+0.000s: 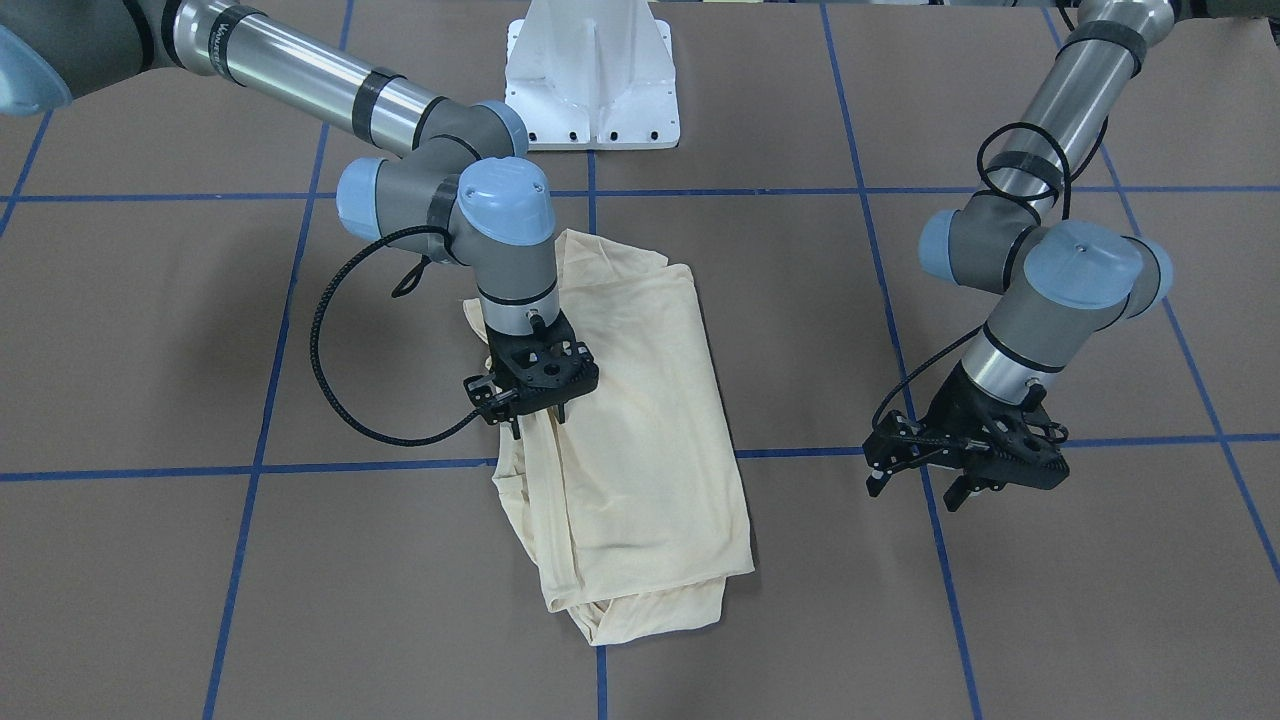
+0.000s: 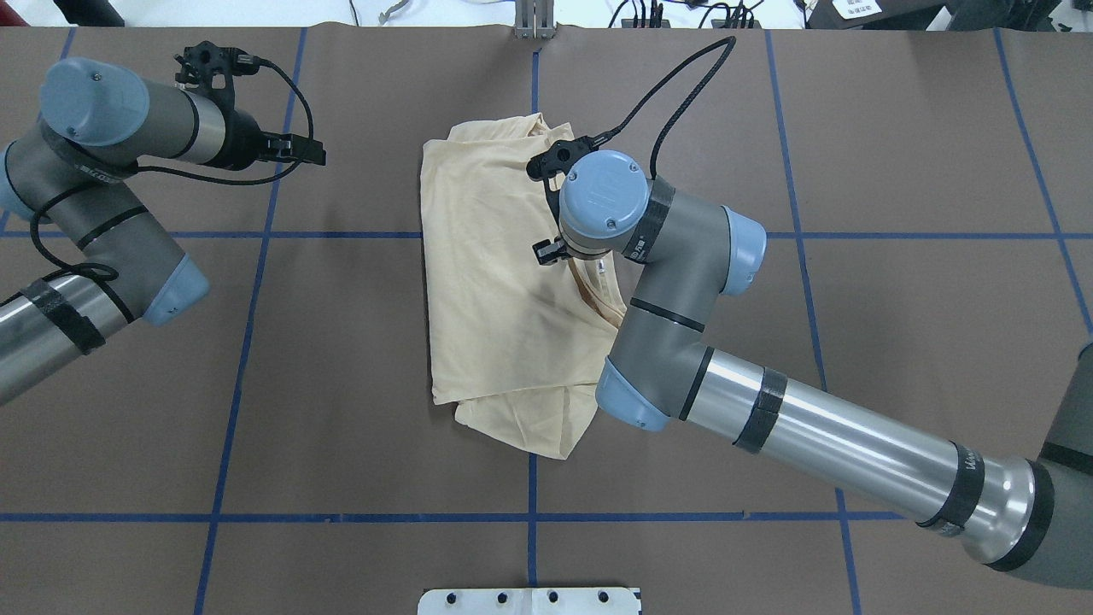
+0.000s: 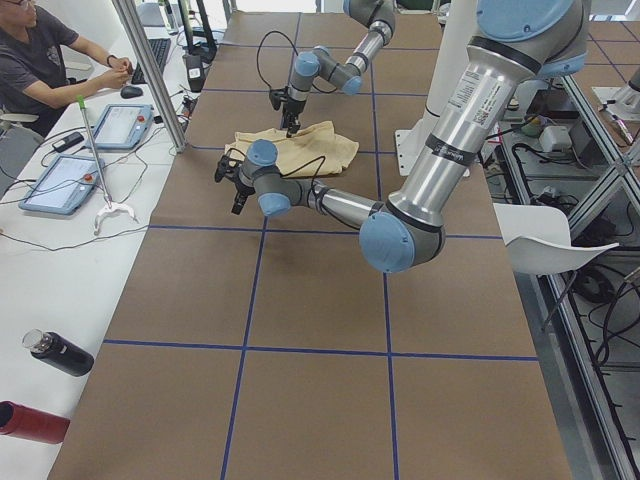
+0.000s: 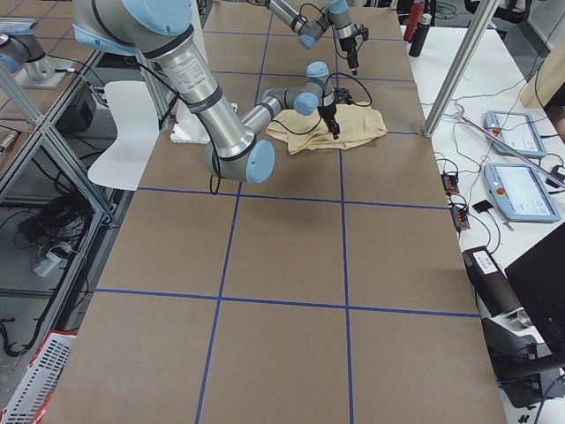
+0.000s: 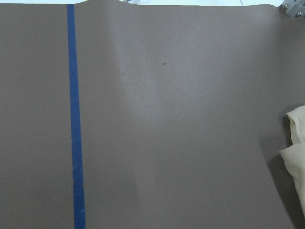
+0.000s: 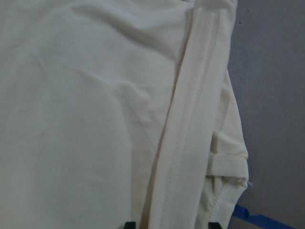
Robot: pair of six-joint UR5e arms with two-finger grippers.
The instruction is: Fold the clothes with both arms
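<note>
On the tabletop (image 2: 341, 384), dead centre in the overhead view, we've got the cream long-sleeved shirt (image 2: 487, 282) lying folded into a rough long rectangle. The print is hidden, and one loose layer pokes out at its 6 o'clock end (6 being the robot's side).

The right arm (image 2: 811, 427) reaches in from about 4 o'clock and hangs its wrist over the shirt's 3 o'clock edge. Its jaws point straight down and are spread apart. In the right wrist view the two black tips (image 6: 129, 225) sit either side of a double-stitched band (image 6: 183, 143) of fabric. So we read it as straddling that edge, lined up to pinch but not gripping anything yet. We can't tell whether the tips touch the cloth.

The left arm (image 2: 111, 231) sits well apart from the shirt, out at roughly 10 o'clock. Its jaws are spread too, holding nothing, over bare tabletop. Its wrist camera only catches brown surface, a blue tape line (image 5: 74, 119) and a sliver of shirt at the frame's edge.

Our guess on the why: the right side goes for the hemmed edge because that's the layer you'd carry over for the next fold. The left hangs back so it doesn't drag or bunch the thin fabric. For a tidy fold we reckon it'll need to come in on the far corner.
</note>
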